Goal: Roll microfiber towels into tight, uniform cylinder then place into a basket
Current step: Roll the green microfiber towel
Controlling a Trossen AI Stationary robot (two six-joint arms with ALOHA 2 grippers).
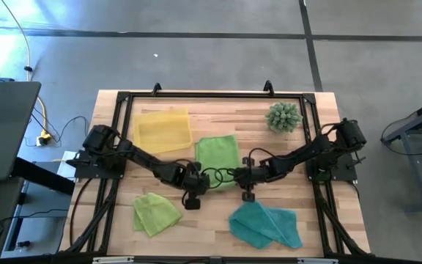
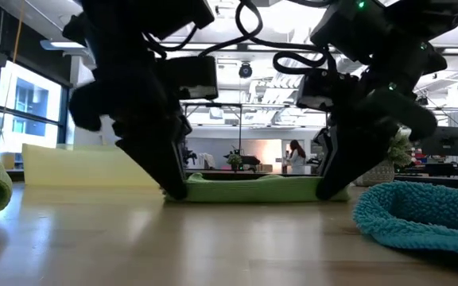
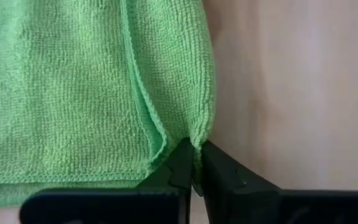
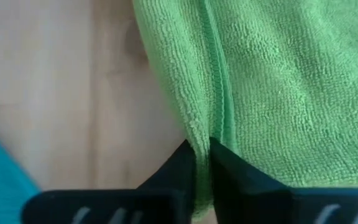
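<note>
A lime green towel (image 1: 217, 154) lies flat at the table's middle, with a narrow strip along its near edge folded over; it also shows in the low view (image 2: 253, 187). My left gripper (image 1: 194, 178) is shut on the left end of that near edge and my right gripper (image 1: 242, 176) on its right end. A second lime green towel (image 1: 154, 213) lies crumpled at the near left. The teal towel (image 1: 266, 226) lies bunched at the near right. The yellow basket (image 1: 163, 130) stands at the far left. My left gripper (image 3: 196, 168) pinches the folded near edge of the towel at its left end (image 3: 199, 138) between its two fingertips, several layers. The fingers (image 2: 169, 171) slant down from above, tips at the table. The towel lies on the table. My right gripper (image 4: 202, 168) pinches the same folded near edge at its right end (image 4: 199, 135) between its two fingertips, several layers. The fingers (image 2: 334, 175) slant down from above, tips at the table. The towel lies on the table, a little puckered at the pinch.
A spiky green plant (image 1: 283, 117) stands at the far right. A black frame (image 1: 196, 95) runs round the table. Bare wood shows between the two near towels and in front of the grippers.
</note>
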